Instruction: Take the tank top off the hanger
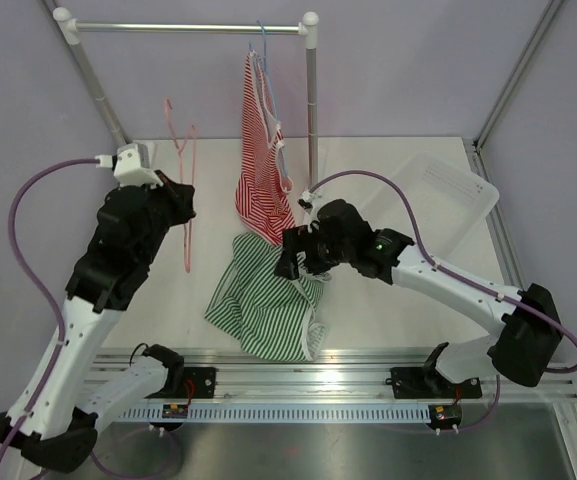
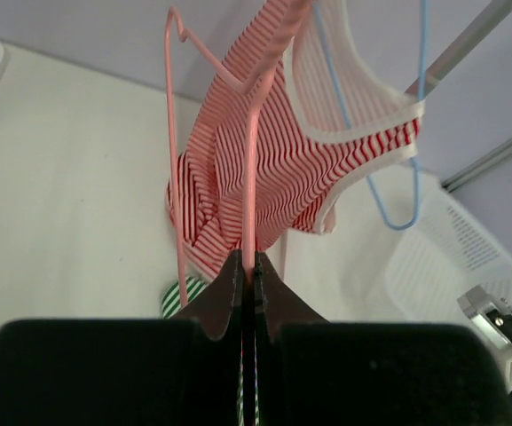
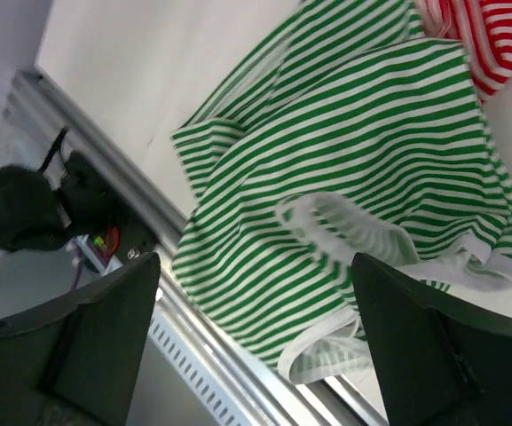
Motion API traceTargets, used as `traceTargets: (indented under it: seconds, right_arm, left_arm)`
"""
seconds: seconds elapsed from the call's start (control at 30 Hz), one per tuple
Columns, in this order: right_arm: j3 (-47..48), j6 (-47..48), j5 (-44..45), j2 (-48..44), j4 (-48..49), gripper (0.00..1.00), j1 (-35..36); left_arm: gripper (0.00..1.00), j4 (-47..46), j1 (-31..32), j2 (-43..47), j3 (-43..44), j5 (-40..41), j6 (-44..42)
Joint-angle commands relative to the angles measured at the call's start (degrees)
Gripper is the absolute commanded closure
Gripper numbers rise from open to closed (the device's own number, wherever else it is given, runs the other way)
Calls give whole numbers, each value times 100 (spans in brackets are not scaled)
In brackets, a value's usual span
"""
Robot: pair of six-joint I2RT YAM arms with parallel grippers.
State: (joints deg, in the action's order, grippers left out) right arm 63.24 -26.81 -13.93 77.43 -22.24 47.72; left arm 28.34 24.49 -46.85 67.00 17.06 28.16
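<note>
A green-and-white striped tank top (image 1: 268,300) lies crumpled on the table, off any hanger; it fills the right wrist view (image 3: 353,169). My left gripper (image 1: 180,195) is shut on the wire of a bare pink hanger (image 1: 188,170), held upright in the air by the left half of the rack; the left wrist view shows the jaws (image 2: 248,275) closed on the pink wire (image 2: 252,160). My right gripper (image 1: 293,258) is open and empty just above the green top (image 3: 256,266). A red-and-white striped tank top (image 1: 260,160) hangs on a blue hanger (image 2: 397,177) from the rail.
The clothes rail (image 1: 188,28) and its right pole (image 1: 313,100) stand at the back. A white plastic basket (image 1: 448,195) sits at the right. An aluminium rail (image 1: 348,365) runs along the table's front edge, close to the green top's hem.
</note>
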Motion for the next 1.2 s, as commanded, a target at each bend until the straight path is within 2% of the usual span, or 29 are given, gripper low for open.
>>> traceTargets:
  seconds: [0.0, 0.1, 0.3, 0.4, 0.53, 0.7, 0.93, 1.1, 1.17]
  right_arm:
    - [347, -271, 1741, 62, -297, 1, 149]
    - [259, -334, 2919, -376, -587, 1, 141]
    - [-39, -88, 3186, -992, -852, 1, 141]
    - [-381, 114, 2793, -1300, -633, 0, 141]
    - [-655, 106, 2712, -1590, -545, 0, 141]
    - [-796, 237, 2389, -1661, -448, 1, 141]
    - [-892, 598, 885, -1231, 35, 0, 141]
    - [-963, 589, 418, -844, 396, 1, 219]
    - [-867, 685, 890, -598, 413, 1, 656]
  left_arm:
    - [100, 714, -128, -708, 900, -378, -416]
    - [100, 1155, -487, -1307, 1674, -729, -627]
    - [100, 1657, -1253, -2274, 3219, -1679, -934]
    - [100, 1745, -1402, -2714, 3826, -2100, -1066]
    - [100, 1904, -1605, -3303, 4600, -2408, -1120]
    - [100, 1571, -1798, -3568, 4919, -2480, -980]
    - [100, 824, -2062, -4033, 5200, -2786, -734]
    - [100, 963, -2229, -4587, 5700, -2962, -628]
    - [100, 1007, -2256, -4719, 5666, -2945, -619]
